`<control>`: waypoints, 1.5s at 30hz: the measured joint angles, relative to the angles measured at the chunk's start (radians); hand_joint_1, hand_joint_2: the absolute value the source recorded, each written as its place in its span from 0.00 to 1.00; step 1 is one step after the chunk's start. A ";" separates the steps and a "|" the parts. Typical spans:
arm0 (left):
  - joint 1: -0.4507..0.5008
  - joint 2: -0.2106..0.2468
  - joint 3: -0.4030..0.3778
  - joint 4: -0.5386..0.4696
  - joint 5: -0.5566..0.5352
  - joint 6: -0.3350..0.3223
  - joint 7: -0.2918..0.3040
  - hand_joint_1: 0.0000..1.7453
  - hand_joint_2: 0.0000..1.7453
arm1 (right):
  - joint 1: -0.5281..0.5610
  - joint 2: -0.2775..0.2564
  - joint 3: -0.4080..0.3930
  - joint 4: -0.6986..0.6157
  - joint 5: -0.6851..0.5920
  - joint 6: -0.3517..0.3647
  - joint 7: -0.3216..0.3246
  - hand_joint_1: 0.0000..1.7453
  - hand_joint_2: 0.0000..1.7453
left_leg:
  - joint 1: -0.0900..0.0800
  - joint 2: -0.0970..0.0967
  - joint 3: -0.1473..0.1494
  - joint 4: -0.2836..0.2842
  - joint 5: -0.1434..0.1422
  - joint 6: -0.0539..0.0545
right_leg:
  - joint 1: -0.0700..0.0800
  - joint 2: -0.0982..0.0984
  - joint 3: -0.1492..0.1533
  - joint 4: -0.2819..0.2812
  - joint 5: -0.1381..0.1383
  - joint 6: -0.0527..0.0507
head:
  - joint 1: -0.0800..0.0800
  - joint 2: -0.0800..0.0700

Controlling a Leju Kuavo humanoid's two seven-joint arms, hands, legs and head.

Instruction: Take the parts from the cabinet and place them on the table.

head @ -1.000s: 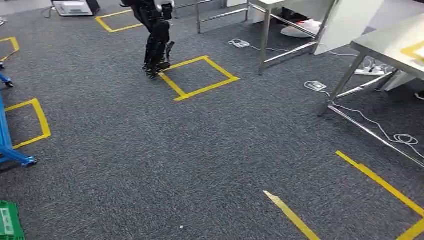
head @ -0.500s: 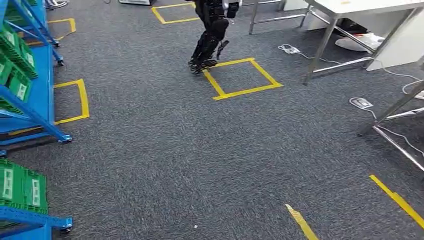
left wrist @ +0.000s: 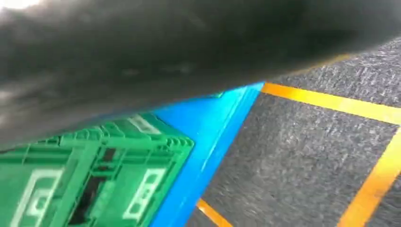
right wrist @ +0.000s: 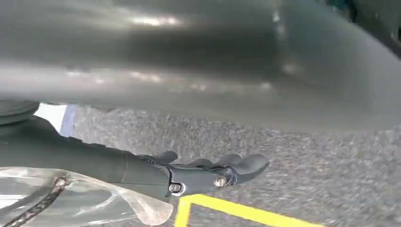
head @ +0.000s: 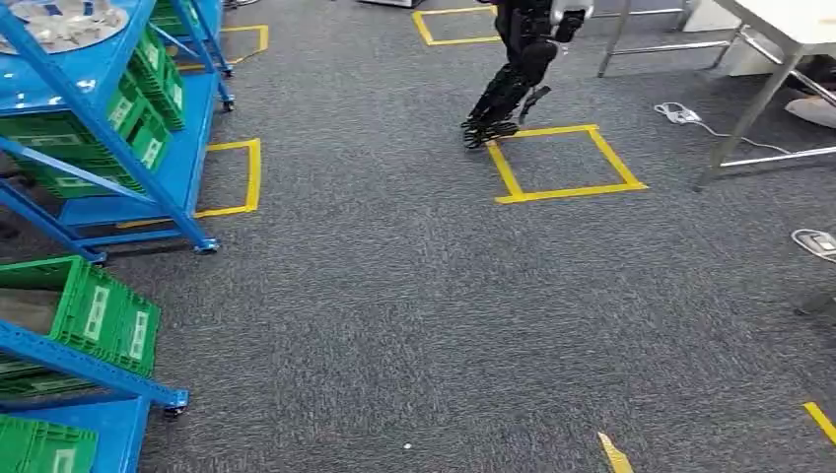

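My right hand (right wrist: 208,172) hung over the carpet (head: 394,296) with fingers stretched out, holding nothing; my left hand's state I could not tell. Nearest on my left, green bins (head: 94,315) sat upright in the blue cabinet (head: 182,163), open tops facing up; I could not make out their contents. Farther back, on the cabinet's top shelf, the parts (head: 59,22) lay on a round grey tray (head: 110,18), too small to tell which way they pointed. Beyond stood another robot (head: 518,74) by a yellow tape square (head: 567,163), and the table (head: 789,20).

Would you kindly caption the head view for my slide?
Blue cabinet stocked with green bins beside grey carpet marked with a yellow tape square.
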 joint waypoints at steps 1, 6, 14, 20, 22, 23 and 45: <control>0.003 0.002 -0.003 -0.002 0.004 0.000 0.003 0.00 0.00 | -0.010 0.000 0.013 0.006 -0.004 0.000 -0.002 0.00 0.00 | 0.003 0.004 0.025 -0.054 0.042 -0.003 | -0.001 -0.014 0.000 0.000 -0.004 0.003 | -0.001 0.000; 0.000 0.016 -0.008 -0.023 0.003 0.011 0.017 0.00 0.00 | -0.032 -0.003 0.048 0.021 -0.007 -0.002 -0.011 0.00 0.00 | -0.005 0.069 0.140 -0.287 0.126 0.018 | 0.006 -0.073 0.025 0.004 -0.033 0.031 | 0.002 0.000; 0.011 0.057 -0.024 -0.091 -0.020 0.019 0.054 0.00 0.00 | -0.023 -0.004 0.047 0.021 0.037 -0.003 -0.007 0.00 0.00 | -0.011 -0.020 0.142 -0.294 0.127 0.053 | -0.004 0.045 -0.132 0.335 -0.185 0.043 | 0.007 0.000; 0.007 0.066 -0.027 -0.113 -0.029 0.019 0.068 0.00 0.00 | 0.006 -0.004 0.023 0.019 0.085 -0.003 0.026 0.00 0.00 | -0.016 -0.107 0.154 -0.285 0.115 0.043 | -0.008 0.150 -0.040 0.044 -0.001 0.024 | 0.005 0.000; 0.009 0.066 -0.028 -0.122 -0.032 0.019 0.052 0.00 0.00 | 0.025 -0.004 -0.002 0.011 0.113 -0.003 0.042 0.00 0.00 | -0.006 -0.133 0.142 -0.290 0.120 0.030 | 0.000 0.129 -0.028 0.040 -0.010 0.023 | 0.005 0.000; 0.014 0.066 -0.028 -0.122 -0.034 0.019 0.029 0.00 0.00 | 0.037 -0.004 -0.023 0.005 0.125 -0.003 0.053 0.00 0.00 | -0.003 -0.147 0.139 -0.293 0.125 0.023 | 0.001 0.115 -0.026 0.039 -0.009 0.020 | 0.006 0.000; 0.005 0.018 -0.033 -0.036 0.022 0.018 -0.074 0.00 0.00 | 0.098 -0.002 -0.121 -0.037 0.179 -0.002 0.092 0.00 0.00 | -0.015 -0.016 0.157 -0.309 0.132 0.056 | -0.001 0.044 -0.137 0.339 -0.181 0.041 | 0.007 0.000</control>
